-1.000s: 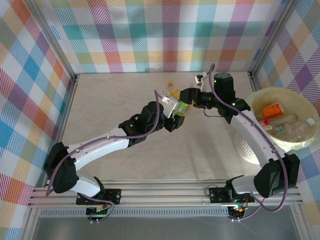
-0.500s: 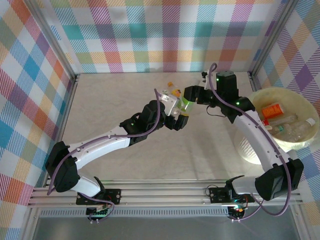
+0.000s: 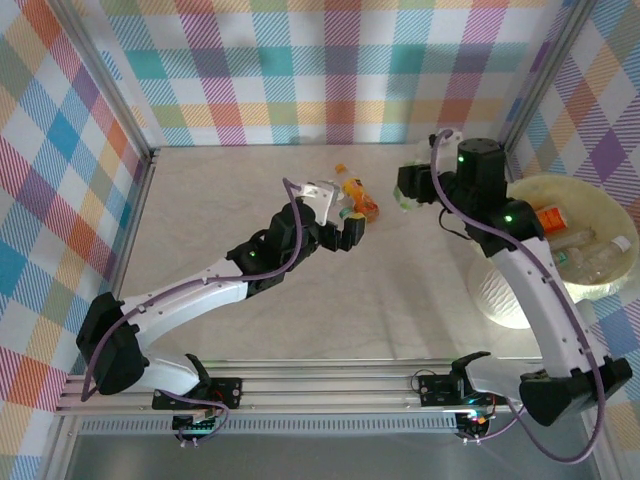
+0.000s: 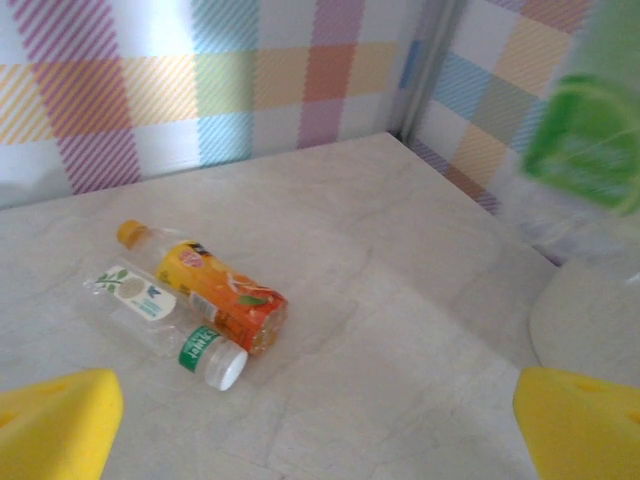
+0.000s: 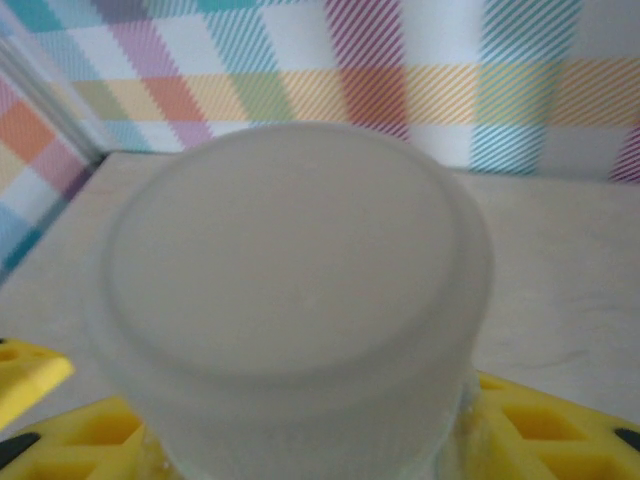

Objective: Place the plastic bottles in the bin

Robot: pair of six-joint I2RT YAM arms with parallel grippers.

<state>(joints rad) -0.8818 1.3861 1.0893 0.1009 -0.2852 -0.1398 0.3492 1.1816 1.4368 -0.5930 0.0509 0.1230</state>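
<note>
- Left gripper (image 3: 338,215): jaws spread wide, holding nothing, beside two bottles lying on the table (image 3: 230,190).
- Orange-label bottle (image 4: 222,295) touches the clear bottle (image 4: 150,310), which has a green band; print on both is unreadable.
- Right gripper (image 3: 408,187) pinches a green-label bottle (image 4: 590,130) near the bin (image 3: 575,185).

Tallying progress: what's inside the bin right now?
The bin holds an orange-labelled bottle and several clear bottles. The right arm covers its left part, so anything there is hidden.
</note>
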